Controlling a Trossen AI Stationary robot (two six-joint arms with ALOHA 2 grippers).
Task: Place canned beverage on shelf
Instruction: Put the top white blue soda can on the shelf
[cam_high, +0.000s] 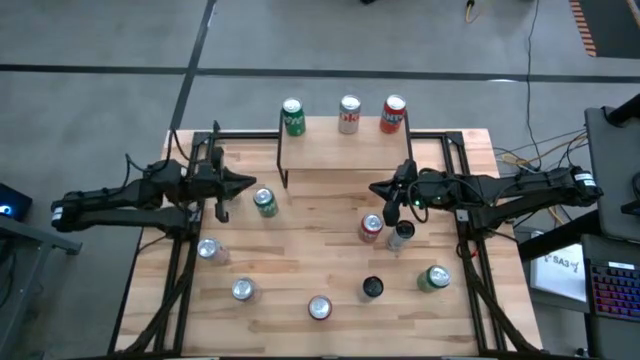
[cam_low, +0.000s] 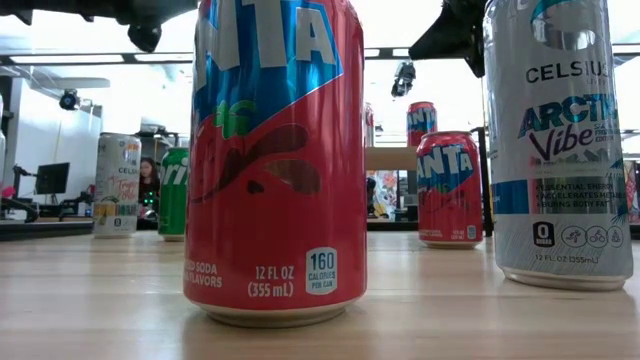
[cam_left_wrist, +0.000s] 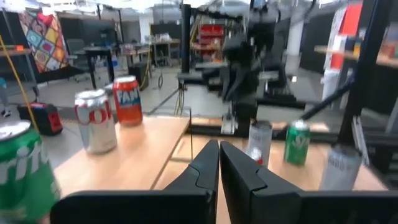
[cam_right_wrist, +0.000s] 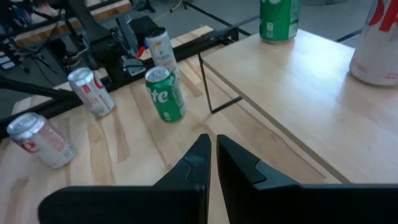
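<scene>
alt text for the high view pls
Three cans, green, silver and red, stand on the shelf at the table's far edge. Both shut end effectors, left and right, hover empty beside it, with eight cans visible on the table.

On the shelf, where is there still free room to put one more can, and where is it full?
The shelf is bare along its front part and right end. Its back edge is crowded: the green can, silver can and red can stand there in a row.
</scene>
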